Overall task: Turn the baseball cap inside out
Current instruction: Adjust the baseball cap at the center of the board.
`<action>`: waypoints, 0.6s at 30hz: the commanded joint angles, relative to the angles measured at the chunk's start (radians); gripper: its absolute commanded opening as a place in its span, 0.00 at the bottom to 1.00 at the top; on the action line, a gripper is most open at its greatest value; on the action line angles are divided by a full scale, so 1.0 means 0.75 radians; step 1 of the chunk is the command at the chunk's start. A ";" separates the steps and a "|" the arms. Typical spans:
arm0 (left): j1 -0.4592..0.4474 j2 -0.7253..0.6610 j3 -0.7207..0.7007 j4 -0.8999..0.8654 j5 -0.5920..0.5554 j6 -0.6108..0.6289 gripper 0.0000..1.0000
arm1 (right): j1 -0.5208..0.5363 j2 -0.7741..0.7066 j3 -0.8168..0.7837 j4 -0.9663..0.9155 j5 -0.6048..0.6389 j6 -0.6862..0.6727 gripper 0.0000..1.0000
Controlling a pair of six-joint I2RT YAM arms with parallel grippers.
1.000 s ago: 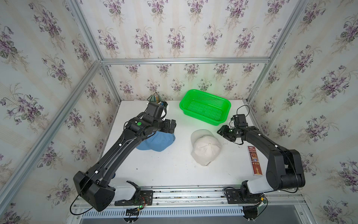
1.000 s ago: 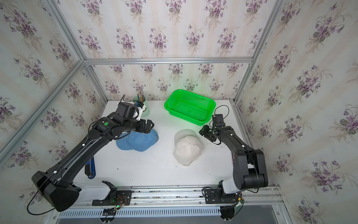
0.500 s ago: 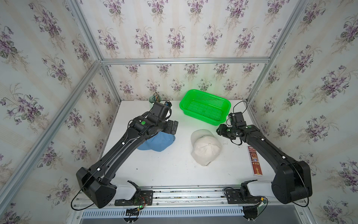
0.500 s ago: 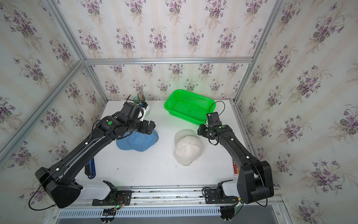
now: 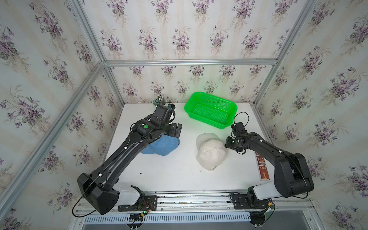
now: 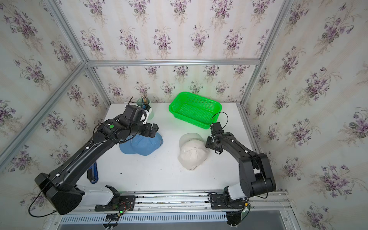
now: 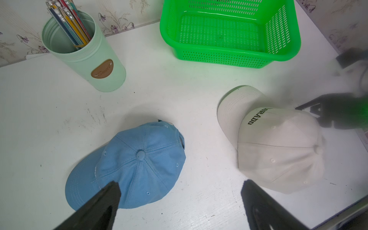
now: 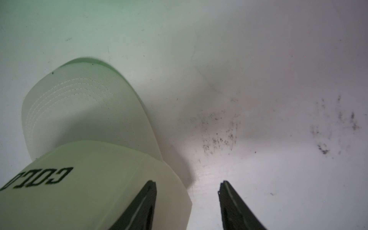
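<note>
- The white cap [image 5: 212,152] sits crown-up on the table [image 5: 169,175], its brim toward the green basket [image 5: 207,120] and its long axis running back to front.
- It lies right beside my right gripper [image 8: 187,184], which is low at the crown's side and far nearer than my other arm.
- The jaws are about half apart. One finger [image 8: 141,205] is over the crown's lower edge and the other over bare table, with nothing pinched.
- My left gripper [image 7: 181,184] hovers over the blue cap [image 7: 139,165], spread wide and empty.
- I reckon the white rim must come between my right jaws next.

The white cap [image 7: 278,147] reads "ORADO" in the left wrist view, "COLO" in the right.
</note>
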 commanded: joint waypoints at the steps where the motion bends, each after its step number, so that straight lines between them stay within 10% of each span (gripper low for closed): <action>1: 0.003 0.004 0.002 -0.013 -0.011 0.015 0.99 | 0.046 -0.010 -0.017 0.079 -0.119 0.046 0.55; 8: 0.003 0.010 0.002 -0.002 -0.002 0.006 0.99 | 0.293 0.003 -0.029 0.175 -0.192 0.264 0.55; 18: -0.042 -0.017 -0.017 -0.033 0.082 0.034 0.99 | 0.286 0.008 0.108 0.075 -0.111 0.193 0.56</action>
